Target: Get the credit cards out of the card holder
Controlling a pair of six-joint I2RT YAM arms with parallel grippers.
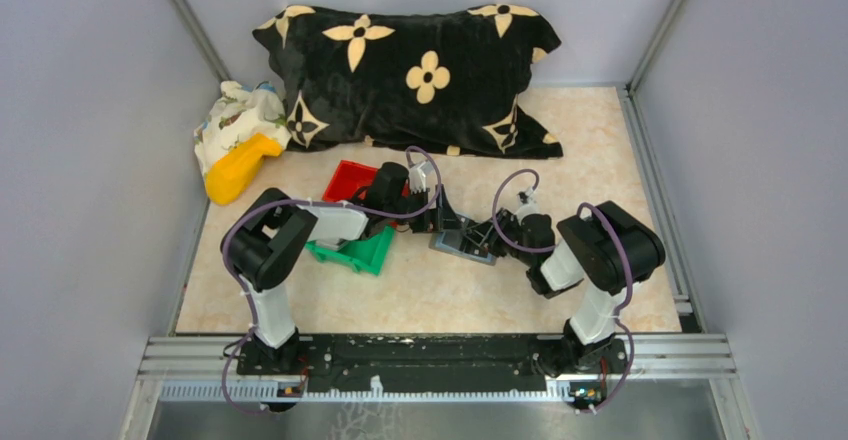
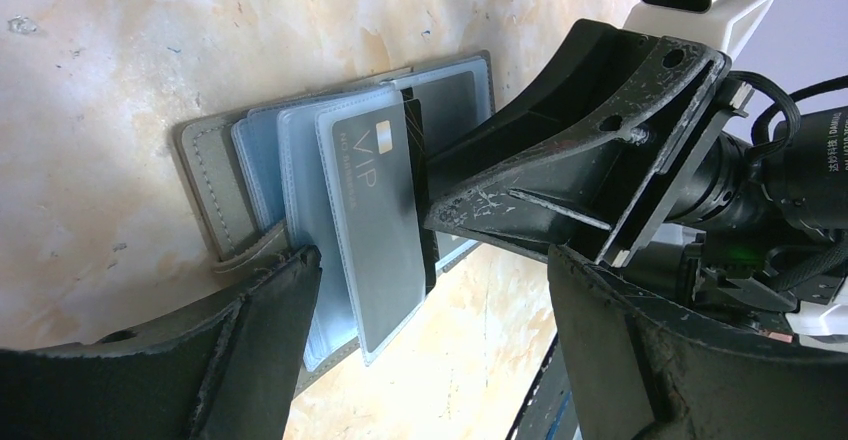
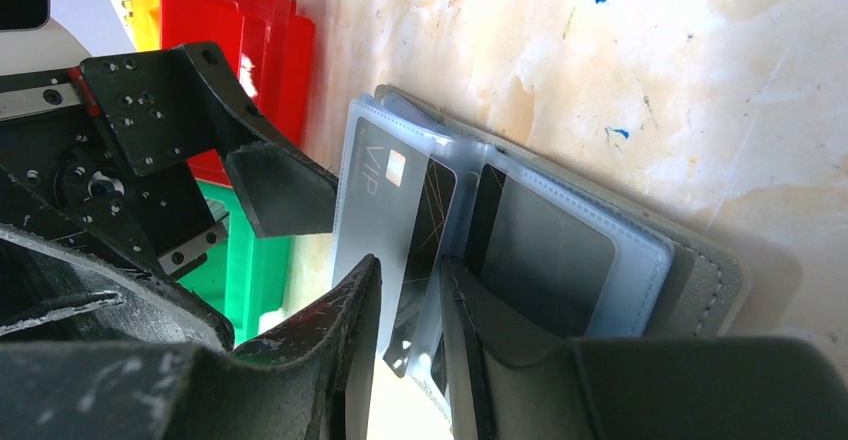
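Left tool (image 2: 430, 260) spread; VIP card (image 2: 370, 190) just ahead, long axis toward it. Right tool (image 3: 412, 270) closing around card (image 3: 428, 215) sleeve in holder (image 2: 205, 175).

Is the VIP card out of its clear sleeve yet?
No, the VIP card sits inside a clear sleeve of the open card holder.

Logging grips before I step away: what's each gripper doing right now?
Left gripper: open, holding nothing.
Right gripper: jaws closing around a card sleeve of the card holder.
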